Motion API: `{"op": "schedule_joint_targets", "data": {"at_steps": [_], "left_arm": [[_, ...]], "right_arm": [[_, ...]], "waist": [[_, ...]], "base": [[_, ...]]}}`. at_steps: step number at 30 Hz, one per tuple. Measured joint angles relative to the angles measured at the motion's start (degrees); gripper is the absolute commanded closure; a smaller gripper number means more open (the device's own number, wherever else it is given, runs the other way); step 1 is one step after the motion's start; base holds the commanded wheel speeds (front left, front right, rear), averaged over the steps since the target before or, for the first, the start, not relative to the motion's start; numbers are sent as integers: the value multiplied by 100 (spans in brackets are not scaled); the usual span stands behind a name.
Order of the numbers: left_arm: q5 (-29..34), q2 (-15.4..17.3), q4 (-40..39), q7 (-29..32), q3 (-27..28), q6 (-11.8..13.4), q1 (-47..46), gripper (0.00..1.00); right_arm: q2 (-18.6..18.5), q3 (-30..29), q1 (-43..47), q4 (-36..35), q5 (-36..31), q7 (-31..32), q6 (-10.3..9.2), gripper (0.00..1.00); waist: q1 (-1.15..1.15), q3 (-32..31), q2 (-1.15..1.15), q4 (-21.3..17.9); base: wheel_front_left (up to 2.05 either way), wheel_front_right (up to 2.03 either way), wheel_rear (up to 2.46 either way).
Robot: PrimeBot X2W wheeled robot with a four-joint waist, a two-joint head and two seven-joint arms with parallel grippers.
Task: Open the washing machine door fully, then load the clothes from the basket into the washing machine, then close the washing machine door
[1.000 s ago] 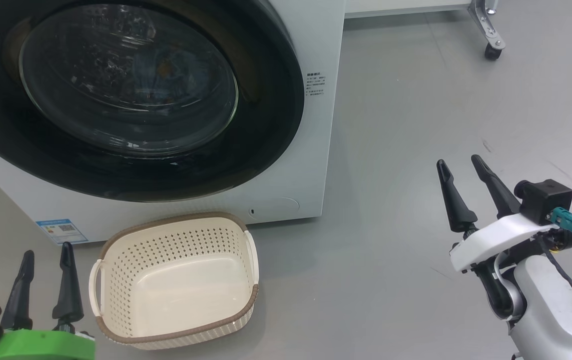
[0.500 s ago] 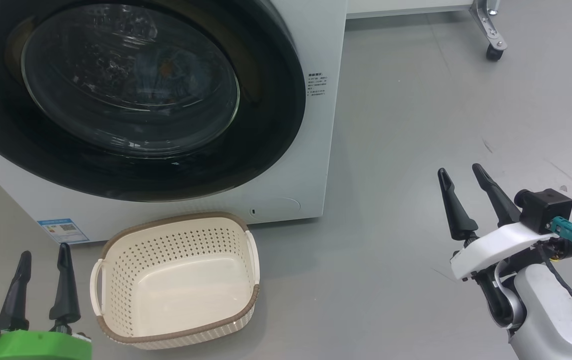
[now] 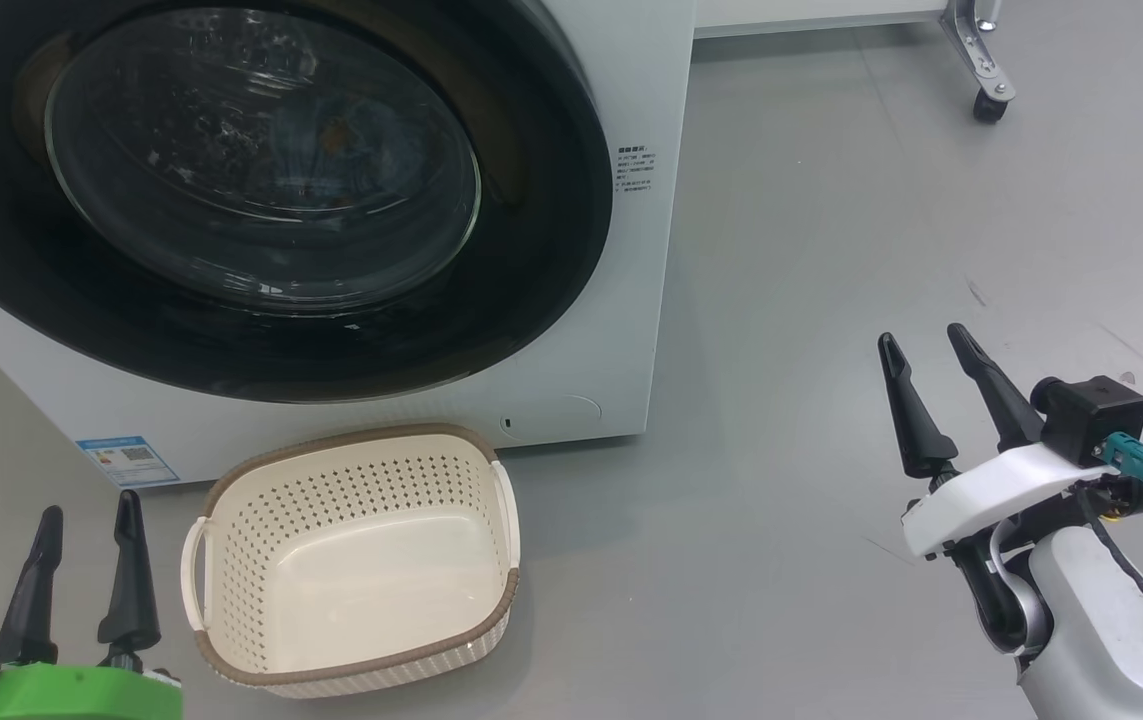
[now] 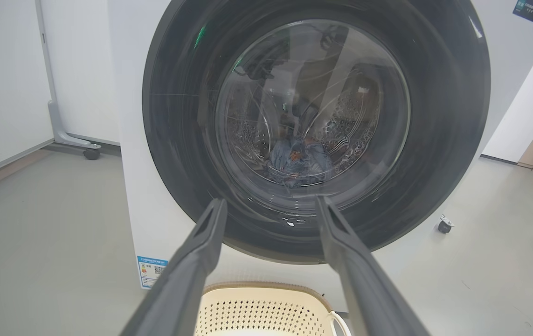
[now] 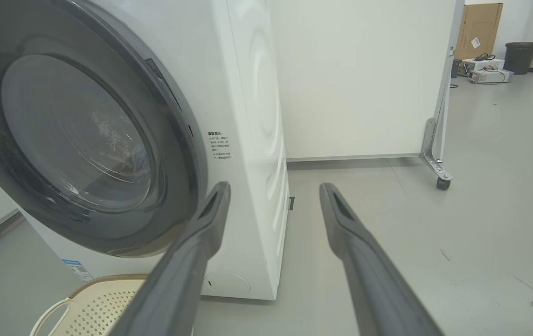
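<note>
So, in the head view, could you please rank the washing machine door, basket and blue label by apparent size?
Largest to smallest:
1. washing machine door, even though cropped by the frame
2. basket
3. blue label

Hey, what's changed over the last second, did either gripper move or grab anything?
The right gripper dipped slightly in the head view; the left gripper barely edged down, and the whole view shifted a little too. Nothing was grabbed or released. Both stay open and empty, the washing machine door stays shut with the clothes behind its glass, the basket empty in front.
</note>
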Motion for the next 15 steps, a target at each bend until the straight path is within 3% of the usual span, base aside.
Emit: {"op": "schedule_joint_targets", "data": {"at_steps": [15], "left_arm": [[-34, 35, 3, 0, -24, 0, 1, 0]], "right_arm": [[33, -78, 7, -2, -48, 0, 0, 0]], "waist": [[0, 27, 0, 26]], "base": [[0, 0, 0]]}}
